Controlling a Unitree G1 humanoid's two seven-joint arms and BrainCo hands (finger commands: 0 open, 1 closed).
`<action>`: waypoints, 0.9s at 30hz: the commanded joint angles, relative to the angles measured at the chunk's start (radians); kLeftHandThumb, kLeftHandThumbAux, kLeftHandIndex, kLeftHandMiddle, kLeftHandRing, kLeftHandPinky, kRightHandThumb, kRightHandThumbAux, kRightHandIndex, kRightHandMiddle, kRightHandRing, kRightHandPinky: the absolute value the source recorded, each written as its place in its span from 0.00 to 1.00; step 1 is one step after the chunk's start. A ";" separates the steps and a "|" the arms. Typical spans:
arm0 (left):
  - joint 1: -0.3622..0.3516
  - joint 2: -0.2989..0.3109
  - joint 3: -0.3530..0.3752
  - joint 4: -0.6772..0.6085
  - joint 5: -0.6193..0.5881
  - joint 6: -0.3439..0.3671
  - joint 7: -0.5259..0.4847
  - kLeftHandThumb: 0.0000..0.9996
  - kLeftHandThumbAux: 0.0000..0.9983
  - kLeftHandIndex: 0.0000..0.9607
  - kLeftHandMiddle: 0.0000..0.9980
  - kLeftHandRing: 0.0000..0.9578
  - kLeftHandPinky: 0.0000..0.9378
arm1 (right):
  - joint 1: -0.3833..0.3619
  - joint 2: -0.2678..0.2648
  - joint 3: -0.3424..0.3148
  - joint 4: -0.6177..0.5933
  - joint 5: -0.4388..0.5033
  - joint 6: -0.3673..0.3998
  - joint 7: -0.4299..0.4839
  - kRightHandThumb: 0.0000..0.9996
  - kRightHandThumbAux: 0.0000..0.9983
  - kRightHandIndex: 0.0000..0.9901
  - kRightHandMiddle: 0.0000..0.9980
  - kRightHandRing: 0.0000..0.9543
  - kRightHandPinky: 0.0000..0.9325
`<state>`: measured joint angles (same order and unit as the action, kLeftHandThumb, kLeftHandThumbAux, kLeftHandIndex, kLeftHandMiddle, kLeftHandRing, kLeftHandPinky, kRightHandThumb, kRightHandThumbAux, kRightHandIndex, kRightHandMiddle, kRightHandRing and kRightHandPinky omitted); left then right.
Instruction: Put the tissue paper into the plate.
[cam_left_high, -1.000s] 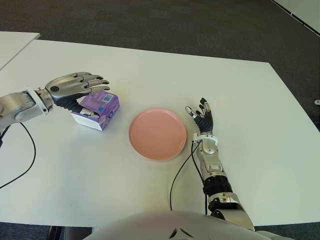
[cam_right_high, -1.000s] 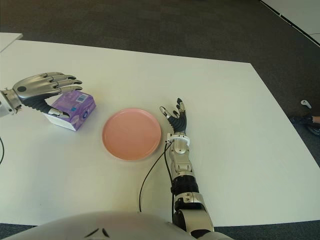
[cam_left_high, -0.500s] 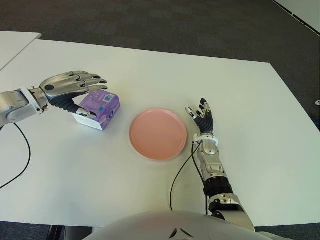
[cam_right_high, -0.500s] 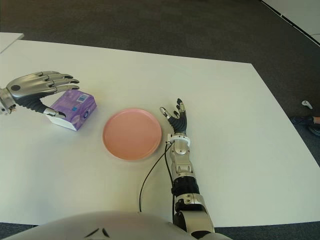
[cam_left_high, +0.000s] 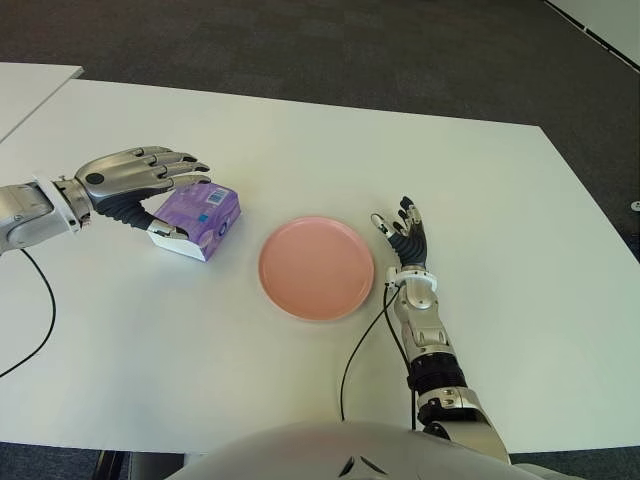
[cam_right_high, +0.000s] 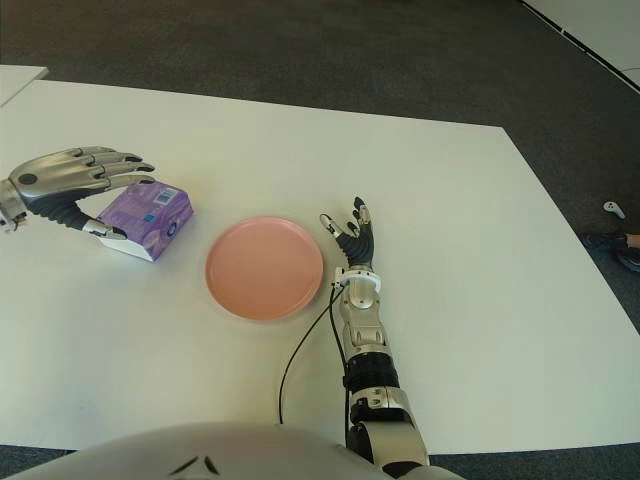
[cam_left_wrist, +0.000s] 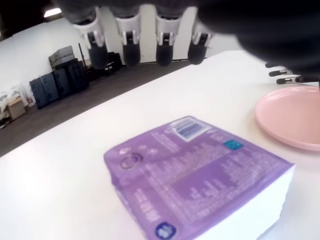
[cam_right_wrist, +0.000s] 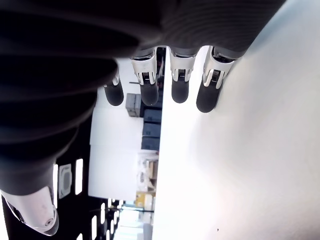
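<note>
1. Left hand: above the outer side of the tissue pack, palm down. Fingers spread and extended over the pack's top; nothing gripped. The thumb tip shows at the pack's near white corner in the left eye view; contact cannot be confirmed.
2. Tissue pack: purple wrapper, white sides, flat on the bench under and just beyond the left hand. The wrist view shows a clear gap between the fingertips and the printed top face. Not lifted.
3. Plate: pink, round, nothing in it. It sits beside the pack toward the robot's right, a strip of bare bench between them.
4. Right hand: just beside the plate's right rim, fingers straight and apart, holding nothing. Idle.
5. Bench: white. A black cable runs along the right forearm toward the robot's body.
6. Step in hand (judgement): approach and pre-grasp on the pack. Grasp not made, transfer not begun.
7. Next move calls for (judgement): lower the left hand until fingers wrap the far long side and thumb opposes on the near side, close, lift clear, carry toward the plate, then release over its centre.
8. Risk (judgement): the soft wrapper may deform or slide under a shallow pinch, and a low carry could nudge the plate.
</note>
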<state>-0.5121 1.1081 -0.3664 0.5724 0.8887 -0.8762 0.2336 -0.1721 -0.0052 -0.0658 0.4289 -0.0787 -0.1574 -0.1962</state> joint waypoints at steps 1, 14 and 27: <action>0.017 0.022 0.004 0.014 0.022 0.006 -0.026 0.32 0.11 0.00 0.00 0.00 0.00 | 0.058 0.005 -0.002 0.049 0.009 0.083 0.010 0.18 0.65 0.06 0.04 0.04 0.09; 0.005 0.019 -0.014 0.044 0.096 0.028 0.021 0.30 0.11 0.00 0.00 0.00 0.00 | 0.055 0.005 0.000 0.048 0.009 0.097 0.011 0.19 0.64 0.07 0.05 0.05 0.10; -0.010 -0.004 -0.042 0.052 0.175 0.063 0.077 0.26 0.11 0.00 0.00 0.00 0.00 | 0.053 0.008 0.000 0.044 0.007 0.108 0.005 0.19 0.63 0.07 0.06 0.05 0.10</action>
<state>-0.5167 1.1219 -0.3859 0.6115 1.0351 -0.8210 0.2937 -0.1738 -0.0067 -0.0644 0.4221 -0.0788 -0.1392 -0.1944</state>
